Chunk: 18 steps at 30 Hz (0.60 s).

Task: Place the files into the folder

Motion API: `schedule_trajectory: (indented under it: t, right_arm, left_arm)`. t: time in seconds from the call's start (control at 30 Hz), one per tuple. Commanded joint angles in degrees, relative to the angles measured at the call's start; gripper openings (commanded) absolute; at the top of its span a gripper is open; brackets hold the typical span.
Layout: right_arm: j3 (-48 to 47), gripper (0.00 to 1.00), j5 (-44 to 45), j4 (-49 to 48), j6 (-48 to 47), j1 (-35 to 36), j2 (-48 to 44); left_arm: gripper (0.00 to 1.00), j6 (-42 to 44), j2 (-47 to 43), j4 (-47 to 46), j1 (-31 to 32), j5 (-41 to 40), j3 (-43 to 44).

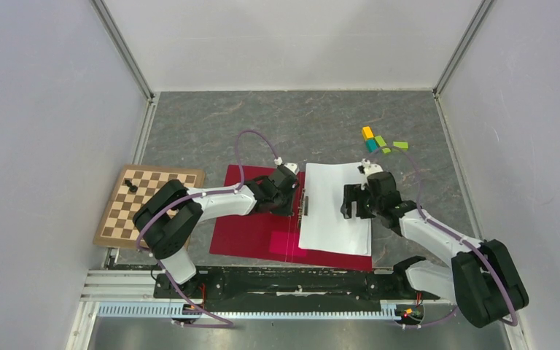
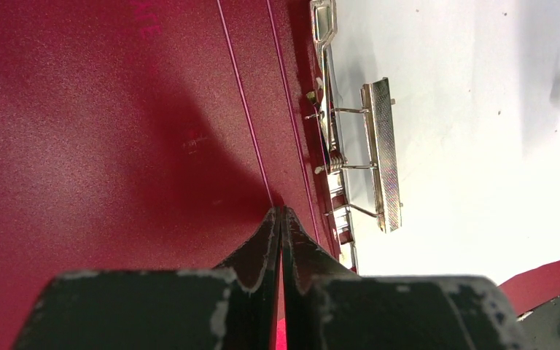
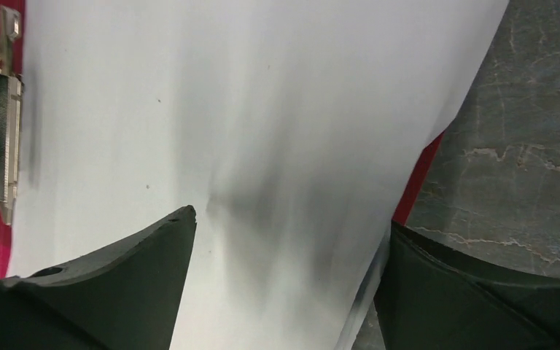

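The crimson folder (image 1: pixel 251 233) lies open and flat on the table. The white files (image 1: pixel 333 211) lie on its right half, beside the metal clip (image 1: pixel 305 204). My left gripper (image 1: pixel 289 195) is shut and empty, its tips on the folder's left half near the spine. In the left wrist view the shut fingers (image 2: pixel 262 251) rest on red folder (image 2: pixel 102 131), with the clip (image 2: pixel 379 153) and paper (image 2: pixel 481 146) to the right. My right gripper (image 1: pixel 351 202) is open over the sheets. In the right wrist view its fingers (image 3: pixel 153 248) straddle the paper (image 3: pixel 262 109) near its right edge.
A wooden chessboard (image 1: pixel 146 208) with one dark piece (image 1: pixel 130 184) lies at the left. Small yellow, teal and green blocks (image 1: pixel 376 141) sit at the back right. Grey walls close in both sides. A metal rail (image 1: pixel 262 306) runs along the near edge.
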<state>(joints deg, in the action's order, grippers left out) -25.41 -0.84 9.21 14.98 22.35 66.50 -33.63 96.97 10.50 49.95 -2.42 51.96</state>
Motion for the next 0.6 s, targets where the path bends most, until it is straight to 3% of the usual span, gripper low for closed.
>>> schedule_trajectory:
  t: [0.0,0.3,0.57]
  right_arm:
    - [5.44,0.85,-9.34,-8.56,3.13,-5.41,-3.44]
    - [15.21,0.80,-26.48,-20.58,9.28,-20.12,-6.04]
    - [18.00,0.63,-28.68,-21.34,12.07,-24.28,-6.90]
  left_arm:
    - [0.07,0.37,0.68,0.90,-0.21,0.58,1.91]
    - [0.07,0.23,0.69,1.45,-0.66,0.77,2.35]
    - [0.07,-0.34,0.68,1.54,-0.88,0.83,2.53]
